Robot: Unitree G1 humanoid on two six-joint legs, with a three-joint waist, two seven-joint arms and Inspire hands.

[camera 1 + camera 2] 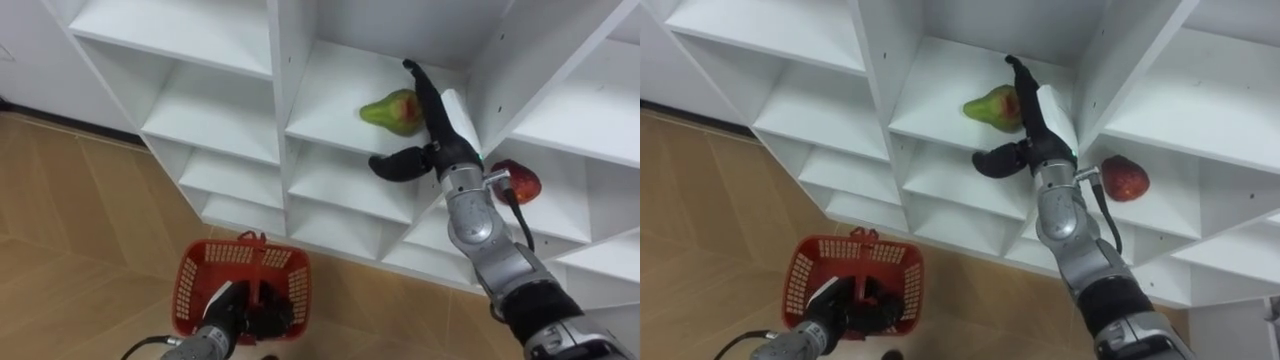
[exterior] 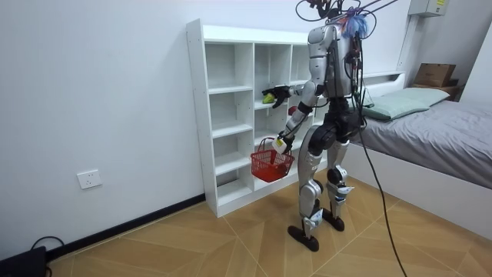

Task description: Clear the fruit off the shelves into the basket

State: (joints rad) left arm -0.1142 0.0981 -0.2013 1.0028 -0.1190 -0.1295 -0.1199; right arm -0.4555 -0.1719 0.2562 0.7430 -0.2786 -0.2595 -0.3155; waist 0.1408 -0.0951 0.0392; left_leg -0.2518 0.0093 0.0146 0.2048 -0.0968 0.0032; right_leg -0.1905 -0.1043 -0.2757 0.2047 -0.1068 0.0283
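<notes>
Pear (image 1: 388, 112) lies sideways, narrow end left; right hand (image 1: 432, 130) (fingers straight) touches it; left hand (image 1: 224, 318) grips basket (image 1: 188, 280).

I log pear (image 1: 392, 112) on middle shelf (image 1: 328, 100), right hand (image 1: 438, 130) beside it, maybe touching; second fruit (image 1: 519, 182) one compartment right; basket (image 1: 200, 262) below-left.

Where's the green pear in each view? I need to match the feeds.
Left eye view: green pear upper centre-right, on a closet shelf, beside the right hand.
Room view: green pear, a small spot at the outstretched right hand.
Right eye view: green pear upper centre, same shelf.
Shared landmark: red basket in the left hand.
</notes>
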